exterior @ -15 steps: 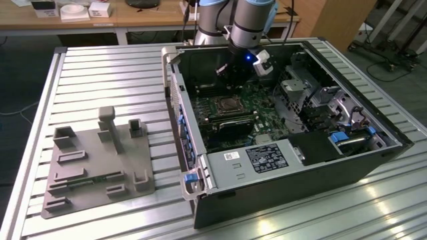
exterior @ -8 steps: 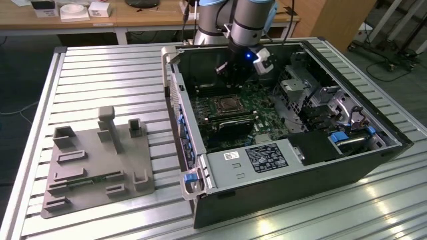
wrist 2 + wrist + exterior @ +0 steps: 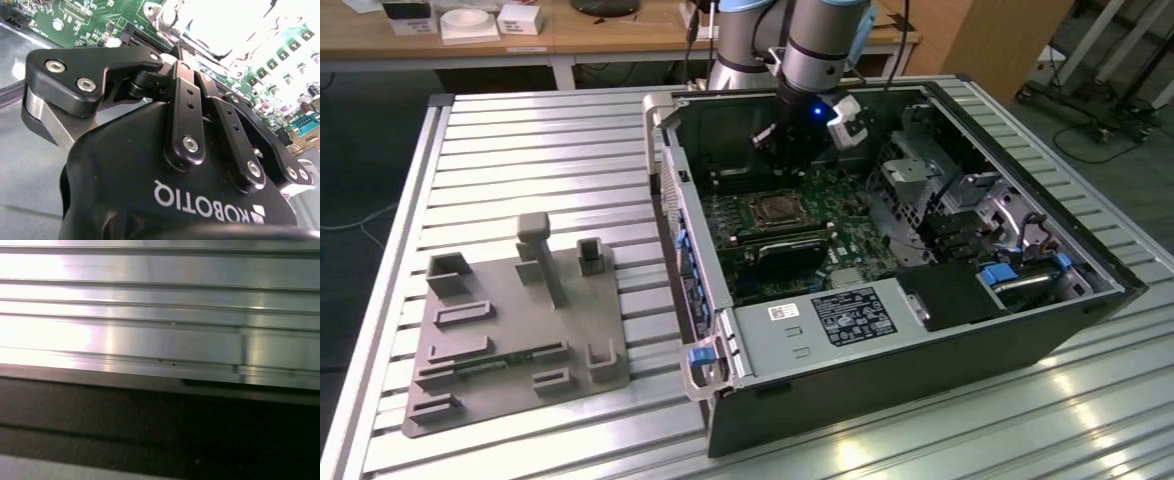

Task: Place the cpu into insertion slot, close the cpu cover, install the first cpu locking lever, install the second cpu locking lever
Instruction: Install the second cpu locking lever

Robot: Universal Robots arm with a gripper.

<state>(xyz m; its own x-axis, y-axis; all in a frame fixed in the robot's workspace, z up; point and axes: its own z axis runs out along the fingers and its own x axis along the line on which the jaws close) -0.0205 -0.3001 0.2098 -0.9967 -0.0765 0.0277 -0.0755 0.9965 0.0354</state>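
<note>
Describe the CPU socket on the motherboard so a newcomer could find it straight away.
Start at the open black computer case on the slatted metal table and look at the green motherboard on its floor. The insertion slot is the square, metal-rimmed socket just below the gripper, unlike the long narrow black slots beside it.

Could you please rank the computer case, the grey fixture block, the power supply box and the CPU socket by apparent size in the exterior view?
Largest to smallest, as they look in the exterior view:
1. computer case
2. grey fixture block
3. power supply box
4. CPU socket

The socket lies farther from the camera, but the gap is wide enough to rank.
</note>
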